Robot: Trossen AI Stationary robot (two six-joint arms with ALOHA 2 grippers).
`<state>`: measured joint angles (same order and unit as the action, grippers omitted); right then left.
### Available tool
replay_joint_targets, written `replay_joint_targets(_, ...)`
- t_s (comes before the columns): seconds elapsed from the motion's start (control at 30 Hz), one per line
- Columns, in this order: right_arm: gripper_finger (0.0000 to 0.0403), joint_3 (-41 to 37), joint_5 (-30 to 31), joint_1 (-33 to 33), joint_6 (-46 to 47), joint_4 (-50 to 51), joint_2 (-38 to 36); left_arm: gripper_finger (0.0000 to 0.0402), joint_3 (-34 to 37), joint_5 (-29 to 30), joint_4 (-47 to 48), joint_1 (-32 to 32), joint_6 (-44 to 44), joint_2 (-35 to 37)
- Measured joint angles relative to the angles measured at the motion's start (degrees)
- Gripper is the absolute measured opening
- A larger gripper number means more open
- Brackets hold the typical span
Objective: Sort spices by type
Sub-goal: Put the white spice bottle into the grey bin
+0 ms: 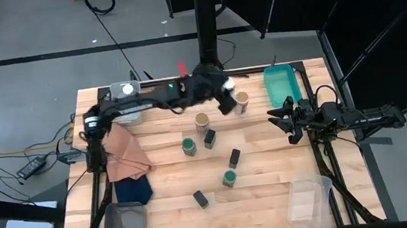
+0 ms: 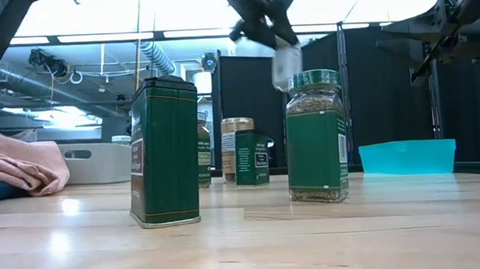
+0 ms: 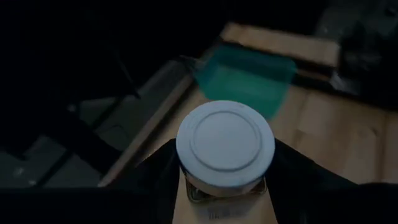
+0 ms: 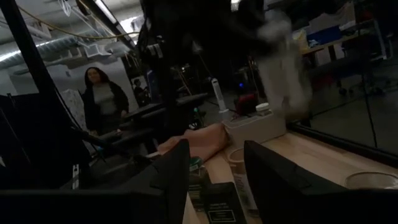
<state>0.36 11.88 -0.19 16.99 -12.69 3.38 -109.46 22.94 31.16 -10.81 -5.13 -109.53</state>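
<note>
My left gripper (image 1: pixel 225 98) reaches across the far middle of the table and is shut on a white-lidded jar (image 3: pixel 225 146), held in the air near a tan-lidded jar (image 1: pixel 241 100). The held jar also shows in the low view (image 2: pixel 286 63). My right gripper (image 1: pixel 289 123) waits open and empty at the table's right edge. On the table stand another tan-lidded jar (image 1: pixel 202 120), two green-lidded jars (image 1: pixel 189 146) (image 1: pixel 229 178) and three green tins with black lids (image 1: pixel 210 137) (image 1: pixel 234 158) (image 1: pixel 201 199). A second white lid (image 1: pixel 128 87) shows at the far left. My left gripper pinches the white-lidded jar's body just under the lid (image 3: pixel 189 186) between its two fingers (image 3: pixel 155 180), one on each side. The fingers slant down from above. The jar is lifted clear of the table, its lid toward the wrist.
A teal tray (image 1: pixel 282 85) lies at the far right and a white bin (image 1: pixel 126 108) at the far left. Brown (image 1: pixel 124 153) and navy (image 1: pixel 132 190) cloths lie at the left. Two clear containers (image 1: pixel 124 226) (image 1: pixel 311 198) stand at the near corners. A person (image 4: pixel 102 99) stands beyond the table.
</note>
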Motion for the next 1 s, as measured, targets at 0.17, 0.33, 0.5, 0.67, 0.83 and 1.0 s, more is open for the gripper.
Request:
replay_joint_targets(0.17, 0.0160, 0.00, -0.04, 0.00, -0.04, 0.03, 0.00, 0.0186, -0.03, 8.72, 6.69, -2.58, -0.04, 5.70)
replay_joint_targets(0.33, 0.0160, 0.00, -0.02, 0.02, -0.04, 0.00, 0.00, 0.0186, 0.13, 17.50, 15.19, -4.20, -4.14, 10.62)
replay_joint_targets(0.5, 0.0160, 0.00, -0.01, 0.01, -0.04, -0.02, 0.00, 0.0185, 9.62, 23.54, 16.18, -4.69, -9.54, 18.12)
replay_joint_targets(0.67, 0.0160, 0.00, 0.00, 0.02, -0.04, -0.02, 0.00, 0.0191, 25.29, 28.31, 14.93, -4.49, -20.55, 29.21)
replay_joint_targets(0.83, 0.0160, 0.00, 0.00, 0.01, -0.02, -0.04, 0.00, 0.0190, 40.15, 31.93, 14.88, -3.80, -34.09, 40.40)
replay_joint_targets(1.0, 0.0160, 0.00, 0.00, 0.01, -0.02, -0.02, 0.00, 0.0189, 51.30, 33.08, 14.57, -3.71, -45.69, 46.79)
